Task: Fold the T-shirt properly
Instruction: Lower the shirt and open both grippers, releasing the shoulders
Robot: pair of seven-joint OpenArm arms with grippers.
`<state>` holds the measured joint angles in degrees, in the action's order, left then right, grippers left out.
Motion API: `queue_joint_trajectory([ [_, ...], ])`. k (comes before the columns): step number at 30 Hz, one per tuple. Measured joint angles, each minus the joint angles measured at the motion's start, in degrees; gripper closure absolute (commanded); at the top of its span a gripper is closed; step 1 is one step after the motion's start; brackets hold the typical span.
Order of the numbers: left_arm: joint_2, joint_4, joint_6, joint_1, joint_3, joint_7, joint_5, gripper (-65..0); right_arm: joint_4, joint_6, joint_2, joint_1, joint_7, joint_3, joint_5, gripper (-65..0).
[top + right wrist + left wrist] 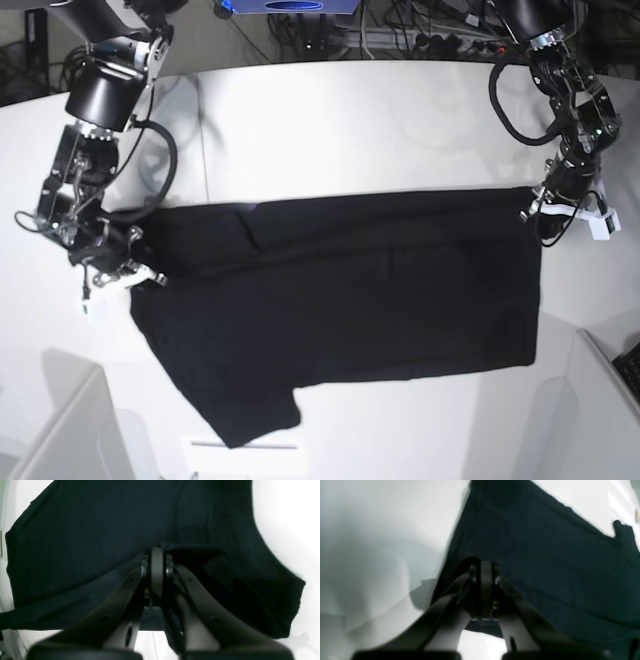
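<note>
The black T-shirt (340, 300) is lying spread across the white table (330, 120), plain side up, with one sleeve (245, 415) trailing toward the near edge in the base view. The left gripper (540, 200) is pinching the cloth at the corner on that view's right, its jaws closed tight on the fabric, and the left wrist view shows the fabric running away from the closed fingers (486, 580) in a taut sheet. The right gripper (157, 555) is likewise clamped shut on the T-shirt at the opposite end, where a small ridge of cloth is bunching up between its jaws. Judging from this, the two arms are holding a line in from the far edge stretched between them, probably to carry it over for a fold or to pull it flat. To do this well, both arms should be moving together at the same height and pace, keeping the held line straight and lightly tensioned so no slack is sagging in the middle. The loose sleeve is likely to drag or tuck under, so the lift should be high enough to clear it. The held line should be laid down squarely on the cloth below before either grip lets go.
</note>
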<state>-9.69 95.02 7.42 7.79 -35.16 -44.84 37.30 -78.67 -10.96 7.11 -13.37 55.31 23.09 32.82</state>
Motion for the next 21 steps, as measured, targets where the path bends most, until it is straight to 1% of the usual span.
queue_joint_trajectory([
  [3,-0.3,-1.9,0.0,-2.0,-0.2,0.7,0.0,0.0,1.7,0.0,0.1,-1.4,0.0,0.0,0.0,0.0],
  [9,-1.5,-4.1,0.0,-2.5,0.2,0.3,0.0,0.0,2.9,0.0,0.1,-2.4,-0.2,0.0,0.0,0.0],
  [11,-1.6,-5.2,0.0,-3.7,0.2,0.2,-0.2,0.0,3.9,0.0,0.1,-2.5,-1.5,0.0,0.1,0.0],
  [16,-1.7,-7.5,0.0,-6.7,0.1,-4.4,0.0,0.0,6.3,0.0,0.1,-2.7,-1.7,0.0,0.0,0.0],
  [21,-1.7,-7.9,-0.1,-7.1,0.0,-4.5,-0.2,0.0,6.4,0.0,0.1,-2.7,-1.7,0.0,0.0,0.0],
])
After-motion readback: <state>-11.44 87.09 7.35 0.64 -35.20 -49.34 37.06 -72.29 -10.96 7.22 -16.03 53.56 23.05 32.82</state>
